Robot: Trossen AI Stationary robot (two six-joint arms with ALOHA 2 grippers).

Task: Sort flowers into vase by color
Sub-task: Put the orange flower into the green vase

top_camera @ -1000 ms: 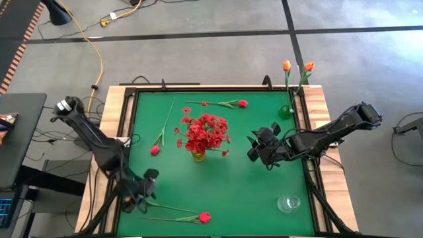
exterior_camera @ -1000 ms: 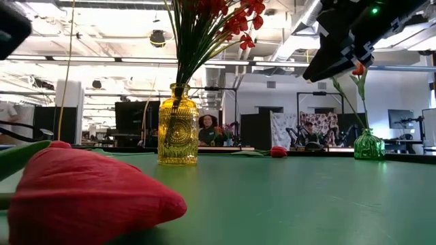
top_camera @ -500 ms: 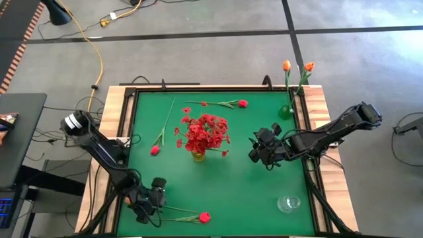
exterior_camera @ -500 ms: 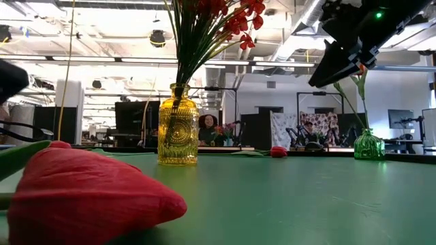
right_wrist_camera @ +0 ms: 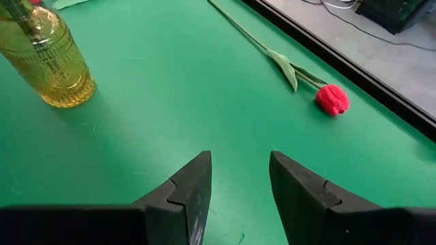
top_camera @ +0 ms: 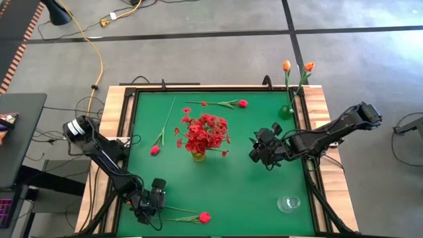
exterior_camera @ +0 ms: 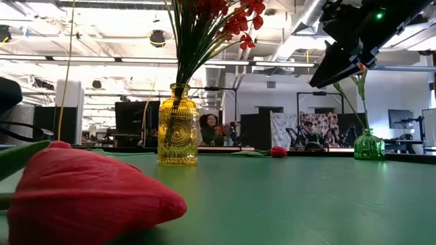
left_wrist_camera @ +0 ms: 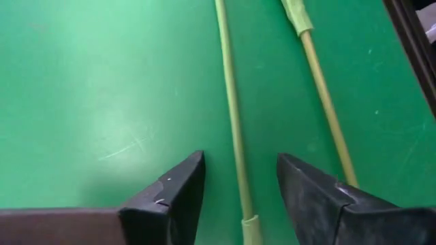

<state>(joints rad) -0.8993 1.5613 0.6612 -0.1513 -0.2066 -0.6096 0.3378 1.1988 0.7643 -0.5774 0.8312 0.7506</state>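
Observation:
Bushy red sprigs [top_camera: 205, 131] stand in a yellow vase [exterior_camera: 177, 126] at mid-table. Two orange buds [top_camera: 286, 65] stand in a green vase [top_camera: 286, 111] at the far right corner. Red-pink tulips lie flat on the mat: one far [top_camera: 242, 103], one left [top_camera: 154, 150], one near [top_camera: 205, 216], the last large in the low view [exterior_camera: 88, 194]. My left gripper [top_camera: 153, 199] is open low over the stem beside the near tulip's, one finger on each side, not touching. My right gripper [top_camera: 261, 149] hovers open right of the yellow vase [right_wrist_camera: 51, 58].
A clear glass vase [top_camera: 289, 203] stands near the table's near right corner. A second thin stalk [left_wrist_camera: 325, 102] lies beside the one between my left fingers. A dark frame [top_camera: 129, 132] rims the green mat. Bare mat lies between the yellow vase and the glass vase.
My left gripper has moved toward the table's near edge and a little right, down to the stem beside the near tulip's, mostly in the first half second. My right arm has kept still. No flower has moved.

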